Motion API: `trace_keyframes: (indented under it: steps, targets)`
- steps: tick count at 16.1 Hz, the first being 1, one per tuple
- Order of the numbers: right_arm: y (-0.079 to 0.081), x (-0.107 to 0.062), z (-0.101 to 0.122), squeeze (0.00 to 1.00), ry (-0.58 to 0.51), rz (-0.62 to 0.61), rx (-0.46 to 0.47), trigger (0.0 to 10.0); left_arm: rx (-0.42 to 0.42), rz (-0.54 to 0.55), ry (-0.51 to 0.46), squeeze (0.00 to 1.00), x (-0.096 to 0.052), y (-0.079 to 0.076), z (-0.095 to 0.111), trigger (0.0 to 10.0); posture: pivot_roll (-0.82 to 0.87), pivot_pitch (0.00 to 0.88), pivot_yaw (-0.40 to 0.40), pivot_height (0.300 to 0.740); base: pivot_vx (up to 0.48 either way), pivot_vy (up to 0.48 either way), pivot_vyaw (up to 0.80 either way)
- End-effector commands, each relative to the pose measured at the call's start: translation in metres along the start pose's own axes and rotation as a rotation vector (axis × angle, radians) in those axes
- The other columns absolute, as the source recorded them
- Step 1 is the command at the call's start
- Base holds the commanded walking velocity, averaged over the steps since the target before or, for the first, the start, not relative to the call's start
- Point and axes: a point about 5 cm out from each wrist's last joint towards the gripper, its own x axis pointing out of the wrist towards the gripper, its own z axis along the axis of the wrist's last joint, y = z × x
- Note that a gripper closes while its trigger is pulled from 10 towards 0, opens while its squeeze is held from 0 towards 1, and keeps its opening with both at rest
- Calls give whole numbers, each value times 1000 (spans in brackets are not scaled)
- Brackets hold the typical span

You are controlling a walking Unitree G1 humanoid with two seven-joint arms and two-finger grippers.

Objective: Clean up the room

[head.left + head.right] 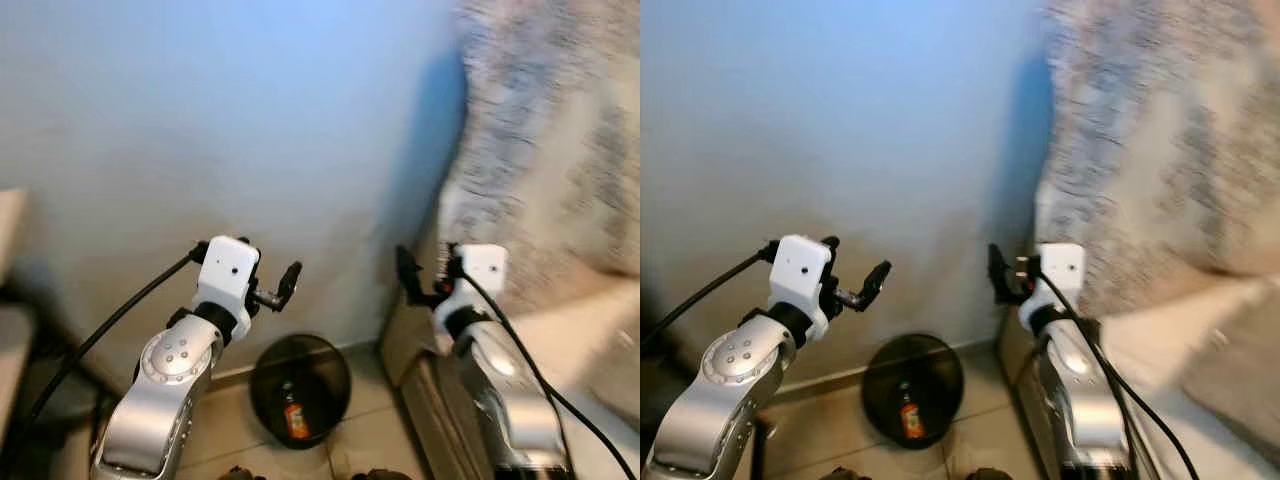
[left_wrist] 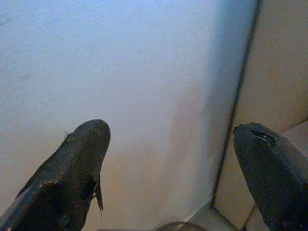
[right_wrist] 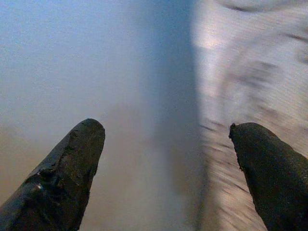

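Head views: we face a smooth pale blue wall (image 1: 250, 110); on our right hangs a blurred grey-and-white patterned fabric (image 1: 560, 130).
Floor: beige tiles (image 1: 360, 440), with a round black waste bin (image 1: 300, 388) against the wall between our arms.
Bin contents: a small bottle with an orange label (image 1: 296, 420).
Left wrist view: left gripper (image 2: 171, 159), matte black fingers spread apart, nothing between them, wall ahead.
Right wrist view: right gripper (image 3: 166, 159), fingers likewise parted and empty, fabric beside the wall.
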Motion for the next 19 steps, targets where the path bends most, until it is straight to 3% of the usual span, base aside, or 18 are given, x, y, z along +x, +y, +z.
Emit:
trace_keyframes:
  steps: [1,3,8,10,17,19]
  targets:
    - [-1,-2,4,0,5,-24,0,10000,10,5,1,0,-1,2,0,10000,-29,0,13,740,0,0,-775]
    - [-4,-6,9,0,9,-76,-39,10000,11,-8,-4,0,-3,0,-1,10000,-24,0,9,740,0,0,-769]
    - [-7,-9,17,0,30,-89,20,10000,8,24,-18,0,-6,0,1,10000,-5,0,-1,740,0,0,-783]
    - [-7,-7,18,0,20,-98,-16,10000,-2,0,-6,0,-5,-1,1,10000,-7,0,2,740,0,0,-784]
    - [-3,-12,5,0,96,-77,-30,10000,-24,35,9,0,-4,0,-2,10000,-3,0,-4,740,0,0,-781]
    - [-4,-12,1,0,133,-86,-26,10000,27,49,-28,0,-4,2,-1,10000,-2,0,-6,740,0,0,-781]
